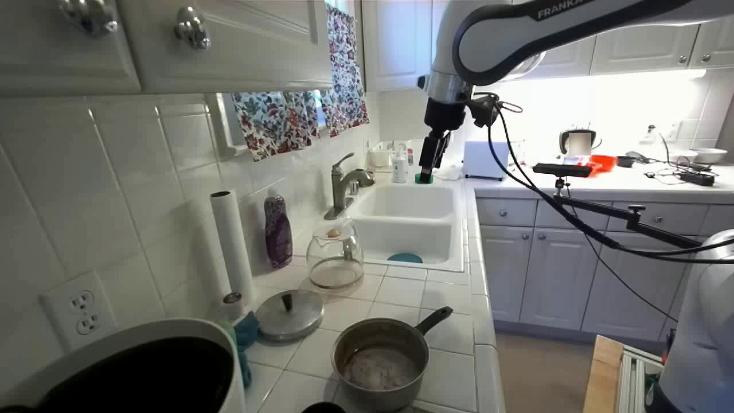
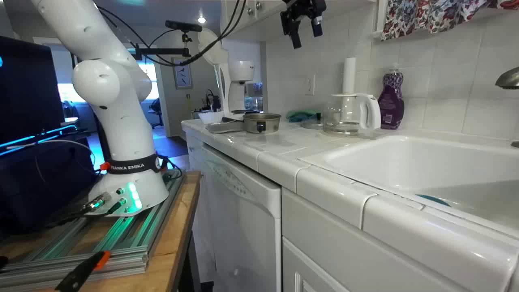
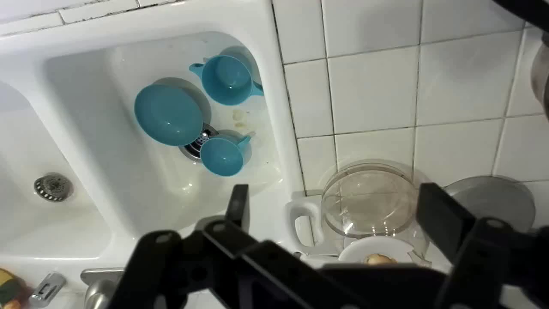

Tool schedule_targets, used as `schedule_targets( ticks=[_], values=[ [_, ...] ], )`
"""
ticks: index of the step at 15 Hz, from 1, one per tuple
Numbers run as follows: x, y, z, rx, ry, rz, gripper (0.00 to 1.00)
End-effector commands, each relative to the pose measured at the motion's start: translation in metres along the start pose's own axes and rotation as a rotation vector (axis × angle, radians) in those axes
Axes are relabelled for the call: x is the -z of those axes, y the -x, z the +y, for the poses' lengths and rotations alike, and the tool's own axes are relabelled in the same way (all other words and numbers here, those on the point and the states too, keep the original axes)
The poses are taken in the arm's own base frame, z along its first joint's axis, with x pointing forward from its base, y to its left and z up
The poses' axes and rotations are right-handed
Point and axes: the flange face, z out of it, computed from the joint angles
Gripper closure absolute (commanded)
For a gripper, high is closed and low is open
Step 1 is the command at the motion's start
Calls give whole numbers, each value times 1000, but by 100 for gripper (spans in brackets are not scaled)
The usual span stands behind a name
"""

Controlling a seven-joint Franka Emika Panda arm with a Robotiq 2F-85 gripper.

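Observation:
My gripper (image 1: 428, 174) is open and empty, high above the counter and sink; it also shows open in an exterior view (image 2: 307, 39). In the wrist view its fingers (image 3: 334, 189) stand apart, with the glass carafe (image 3: 369, 201) seen below between them. The carafe stands on the tiles beside the sink and has a white handle (image 2: 371, 111). In the sink (image 3: 268, 86) lie a teal bowl (image 3: 169, 115) and two teal cups, one with two handles (image 3: 227, 80) and one with a single handle (image 3: 221, 156). The gripper touches nothing.
A metal pot (image 1: 381, 364) and its grey lid (image 1: 289, 321) sit on the counter. A purple bottle (image 1: 278, 232) and a white paper roll (image 1: 232, 246) stand by the wall. The faucet (image 1: 344, 183) rises behind the sink. Cabinets (image 1: 246, 43) hang above.

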Motion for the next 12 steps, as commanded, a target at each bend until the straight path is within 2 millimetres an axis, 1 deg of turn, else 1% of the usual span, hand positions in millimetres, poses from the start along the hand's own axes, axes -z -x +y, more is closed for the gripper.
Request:
schedule_targets(
  ticks=[1,9,10,12],
  values=[
    [1,0,0,0,0,-1,0],
    [1,0,0,0,0,-1,0],
    [0,-2,-4,4,7,-2,0],
    [-15,-11,-18,24,-1,-17,0]
  ],
)
